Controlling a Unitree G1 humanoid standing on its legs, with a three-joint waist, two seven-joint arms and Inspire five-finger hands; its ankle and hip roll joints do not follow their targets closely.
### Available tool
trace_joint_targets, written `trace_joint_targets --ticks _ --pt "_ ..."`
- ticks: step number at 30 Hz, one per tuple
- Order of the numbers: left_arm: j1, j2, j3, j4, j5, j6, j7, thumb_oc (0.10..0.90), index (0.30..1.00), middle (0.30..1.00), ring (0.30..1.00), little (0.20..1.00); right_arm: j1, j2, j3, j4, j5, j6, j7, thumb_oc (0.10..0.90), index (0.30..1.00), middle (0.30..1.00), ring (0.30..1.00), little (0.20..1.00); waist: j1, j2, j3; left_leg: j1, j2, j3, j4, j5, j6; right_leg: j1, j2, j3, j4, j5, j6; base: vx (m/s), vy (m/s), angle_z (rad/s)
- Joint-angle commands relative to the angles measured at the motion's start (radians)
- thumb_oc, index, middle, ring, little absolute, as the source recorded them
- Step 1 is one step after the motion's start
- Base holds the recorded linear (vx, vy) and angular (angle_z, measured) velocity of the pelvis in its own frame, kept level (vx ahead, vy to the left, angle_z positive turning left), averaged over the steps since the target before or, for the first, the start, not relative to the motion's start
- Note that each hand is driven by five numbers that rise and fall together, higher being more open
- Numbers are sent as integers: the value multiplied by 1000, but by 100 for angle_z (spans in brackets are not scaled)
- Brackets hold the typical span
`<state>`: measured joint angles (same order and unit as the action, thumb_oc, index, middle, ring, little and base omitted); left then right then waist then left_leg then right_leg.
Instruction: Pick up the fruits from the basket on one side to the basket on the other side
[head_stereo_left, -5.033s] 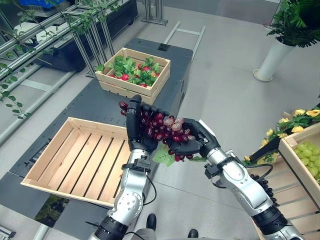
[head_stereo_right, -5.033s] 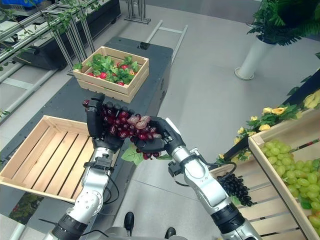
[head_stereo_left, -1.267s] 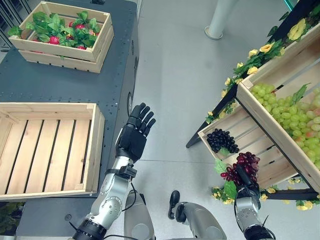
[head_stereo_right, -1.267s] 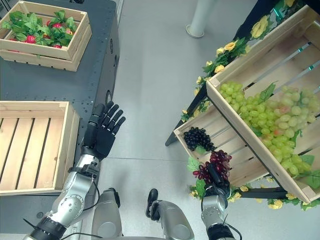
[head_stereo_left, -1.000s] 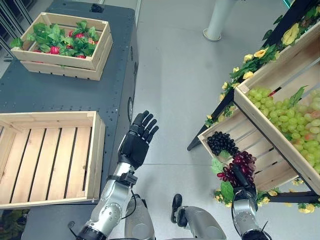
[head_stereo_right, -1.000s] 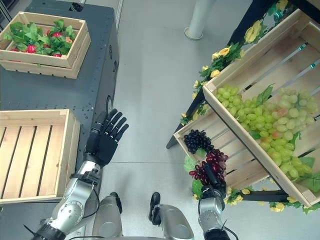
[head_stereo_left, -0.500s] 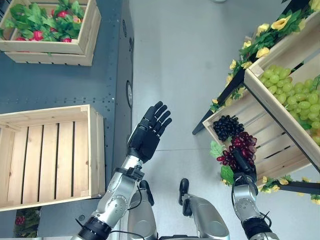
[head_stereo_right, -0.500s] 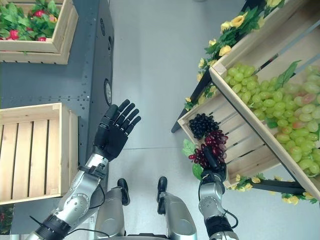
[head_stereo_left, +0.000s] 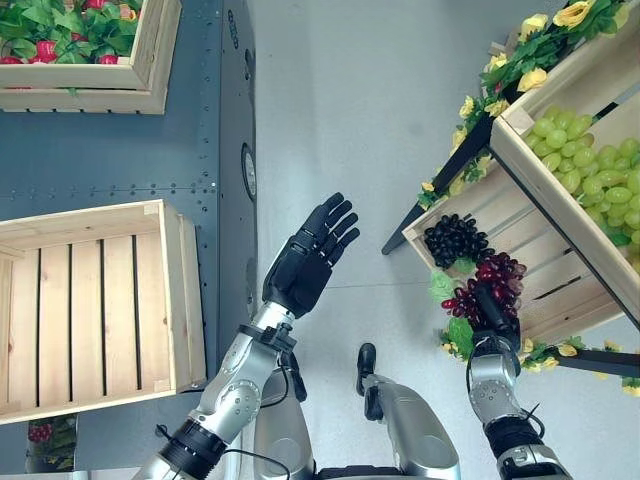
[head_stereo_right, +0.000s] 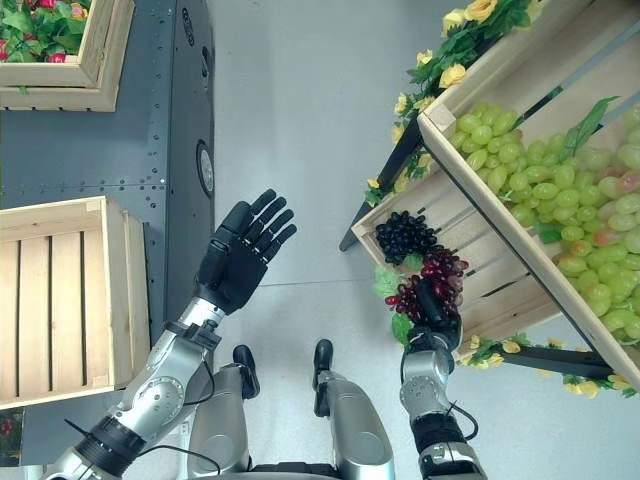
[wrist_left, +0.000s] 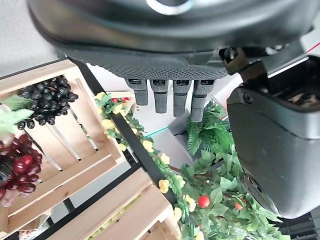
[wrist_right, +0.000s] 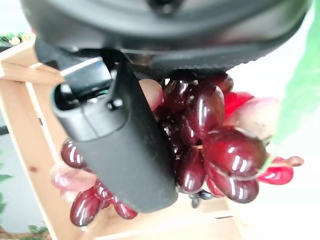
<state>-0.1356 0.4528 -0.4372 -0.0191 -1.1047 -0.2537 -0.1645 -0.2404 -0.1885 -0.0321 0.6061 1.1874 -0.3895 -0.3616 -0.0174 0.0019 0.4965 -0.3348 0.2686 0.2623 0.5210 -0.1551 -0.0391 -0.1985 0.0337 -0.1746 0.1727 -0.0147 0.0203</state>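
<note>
The right hand (head_stereo_left: 494, 318) is closed around a bunch of red grapes (head_stereo_left: 478, 290), its thumb (wrist_right: 117, 150) lying across the dark red berries in the right wrist view, and it holds the bunch at the front edge of the lower slatted crate (head_stereo_left: 530, 285) of the fruit stand. A bunch of black grapes (head_stereo_left: 454, 239) lies inside that same crate, just beyond the red bunch and touching it or nearly so. Green leaves (head_stereo_left: 443, 286) hang beside the red grapes on the side away from the crate. Above the lower crate sits an upper crate (head_stereo_right: 470, 150) tilted toward the robot and holding green grapes (head_stereo_right: 545, 190), with yellow flowers (head_stereo_left: 520, 60) and foliage along its edge. The left hand (head_stereo_left: 305, 262) is raised well apart from the lower crate, over the grey floor (head_stereo_left: 340, 100), palm showing and fingers (wrist_left: 165, 95) straight and spread, holding nothing. Beyond it, farther still from the lower crate, a dark table (head_stereo_left: 120, 150) carries an empty wooden crate (head_stereo_left: 190, 290) and, at its far end, another crate (head_stereo_left: 150, 60) with green leaves and red fruits (head_stereo_left: 45, 50).
</note>
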Motion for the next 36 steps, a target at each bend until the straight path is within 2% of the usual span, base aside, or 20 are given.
trace_joint_targets --ticks 1,12,13,14,15,26,31,36 --pt "-47 1 -30 -120 21 -40 -86 800 900 900 900 900 -29 -135 -72 -85 19 -162 -41 400 300 300 300 300 -10 17 -56 -137 -18 20 61 133 -70 73 0 -51 -43 25 27 0 0 0" --pt "-27 13 -44 -118 20 -18 -103 800 900 900 900 900 -22 -159 -127 -51 47 -208 -81 400 300 300 300 300 -6 24 -58 -139 -12 2 89 136 -72 80 2 -60 -22 18 22 34 -20 1" --pt "-23 16 -45 -120 17 -19 -106 800 900 900 900 900 -19 -159 -131 -54 59 -219 -82 718 778 778 778 778 -6 25 -57 -137 -13 1 88 138 -73 81 2 -61 -21 18 23 24 -6 4" --pt "-22 17 -45 -121 17 -19 -106 800 900 900 900 900 -19 -159 -131 -54 60 -221 -82 718 778 778 778 778 -6 25 -57 -136 -13 1 87 138 -74 81 2 -61 -21 17 23 0 0 0" --pt "-16 23 -42 -124 12 -16 -111 800 900 900 900 900 -12 -164 -146 -55 72 -230 -82 800 900 900 900 900 -6 25 -58 -135 -14 0 87 135 -73 84 3 -62 -21 17 22 0 0 0" --pt "15 42 -43 -136 12 -1 -107 800 900 900 900 900 28 -190 -194 -78 111 -260 -95 800 900 900 900 900 -2 8 -55 -132 -1 -8 95 143 -78 103 11 -72 -25 20 22 10 -22 2" --pt "29 58 -35 -134 12 10 -114 800 900 900 900 900 34 -217 -221 -82 138 -251 -86 800 900 900 900 900 1 -5 -60 -131 2 -8 96 136 -75 109 16 -74 -29 22 23 8 -32 1" --pt "37 56 -36 -122 16 8 -117 800 900 900 900 900 44 -228 -228 -93 104 -225 -98 800 900 900 900 900 0 -12 -66 -128 6 -7 90 136 -75 110 18 -75 -32 24 24 0 0 0"
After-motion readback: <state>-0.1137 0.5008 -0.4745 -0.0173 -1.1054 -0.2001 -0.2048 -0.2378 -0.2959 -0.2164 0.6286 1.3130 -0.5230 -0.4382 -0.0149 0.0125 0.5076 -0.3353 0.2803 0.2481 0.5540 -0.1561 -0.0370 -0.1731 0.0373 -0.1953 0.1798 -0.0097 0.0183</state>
